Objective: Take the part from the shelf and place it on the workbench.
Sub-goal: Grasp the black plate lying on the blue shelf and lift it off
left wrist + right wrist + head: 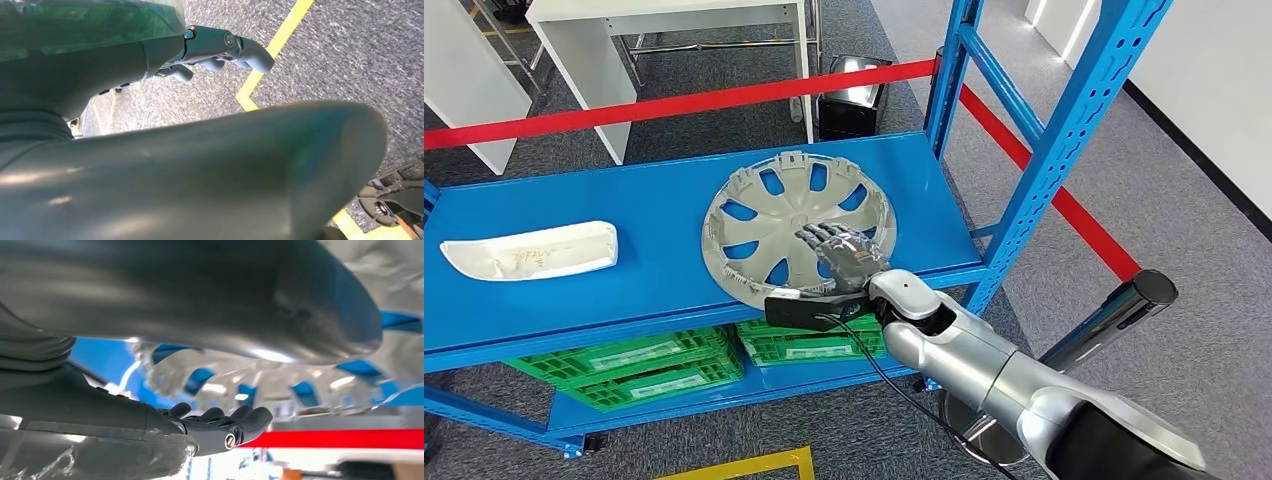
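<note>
Hubcap [799,231] lies flat on the blue shelf [574,300], not yet lifted; right hand [844,252] is over it with fingers spread, gripping nothing; grasp, lift and transfer to the worktop all remain.

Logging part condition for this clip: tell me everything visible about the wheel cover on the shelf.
The wheel cover is a round, light grey disc that looks like plastic, with cut-out openings between its spokes showing blue through them and small clips around its rim. It lies flat on the blue shelf, near the front edge toward the right end, apart from the white part to its left. The right hand reaches over its near right portion, fingers extended above the spokes; contact cannot be confirmed.
</note>
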